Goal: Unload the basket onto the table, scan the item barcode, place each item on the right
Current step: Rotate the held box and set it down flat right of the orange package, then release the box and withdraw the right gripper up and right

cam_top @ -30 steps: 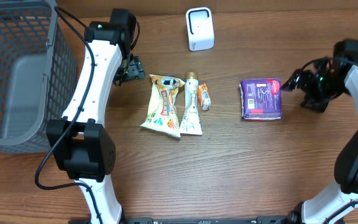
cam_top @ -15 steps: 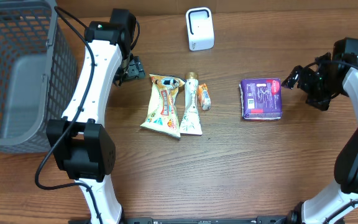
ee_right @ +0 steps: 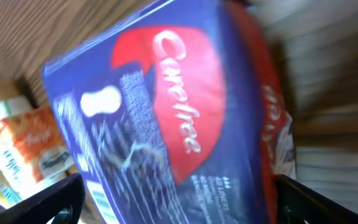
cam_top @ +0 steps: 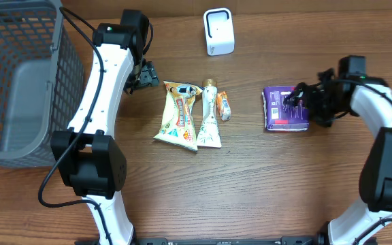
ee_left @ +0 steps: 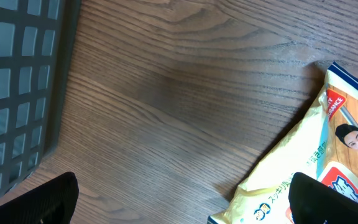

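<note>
Overhead, purple pack (cam_top: 280, 113) beneath right gripper (cam_top: 296, 102)

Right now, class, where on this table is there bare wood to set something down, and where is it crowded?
Free: the broad strip of table in front of all the items; the gap between orange packet and purple pack. Crowded: yellow pouch, tube and packet together; right tool at the pack.

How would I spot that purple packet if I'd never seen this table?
Start at the grey basket on the table's left edge and look across, past the yellow pouch in the middle. Alone by the right gripper is the purple packet: the only purple item, squarish with a red patch.
</note>
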{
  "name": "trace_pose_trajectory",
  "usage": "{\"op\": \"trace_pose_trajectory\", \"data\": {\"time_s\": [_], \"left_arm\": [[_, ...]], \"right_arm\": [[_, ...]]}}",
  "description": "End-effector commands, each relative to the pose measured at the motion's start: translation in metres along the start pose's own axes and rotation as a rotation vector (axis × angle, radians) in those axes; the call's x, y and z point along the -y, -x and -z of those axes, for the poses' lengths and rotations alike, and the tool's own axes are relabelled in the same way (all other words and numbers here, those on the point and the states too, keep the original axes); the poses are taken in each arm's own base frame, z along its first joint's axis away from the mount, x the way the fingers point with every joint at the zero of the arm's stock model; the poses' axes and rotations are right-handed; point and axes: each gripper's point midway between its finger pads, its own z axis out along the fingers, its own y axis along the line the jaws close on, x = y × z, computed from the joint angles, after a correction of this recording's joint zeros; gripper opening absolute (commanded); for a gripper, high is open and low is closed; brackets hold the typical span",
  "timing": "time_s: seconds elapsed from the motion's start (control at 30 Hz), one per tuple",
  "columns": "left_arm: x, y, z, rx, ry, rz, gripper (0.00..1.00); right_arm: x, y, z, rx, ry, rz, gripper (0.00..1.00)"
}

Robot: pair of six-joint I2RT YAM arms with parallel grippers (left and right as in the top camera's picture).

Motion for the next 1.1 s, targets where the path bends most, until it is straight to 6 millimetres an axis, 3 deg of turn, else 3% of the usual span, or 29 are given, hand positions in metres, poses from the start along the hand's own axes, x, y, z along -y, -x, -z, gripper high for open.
{"op": "trace_pose_trajectory", "data": {"time_s": [0.0,0.2,0.47,0.73,1.07], "left_arm": [[0.004,-0.001,-0.001,-0.002,0.000,0.006,1.00],[0.004,-0.001,-0.001,-0.002,0.000,0.006,1.00],[0.004,-0.001,-0.001,-0.002,0.000,0.006,1.00],[0.004,-0.001,-0.001,-0.002,0.000,0.006,1.00],[0.004,-0.001,-0.001,-0.002,0.000,0.006,1.00]], "right_arm": [[-0.028,-0.009,-0.004,-0.012,0.046,0.053,0.96],[-0.047,-0.013,-0.009,-0.021,0.058,0.104,0.96],[-0.068,0.006,0.018,0.011,0.059,0.129,0.97],[-0.038,0.042,0.045,0.134,-0.078,0.048,1.00],[-0.024,0.053,0.051,0.176,-0.123,0.030,1.00]]}}
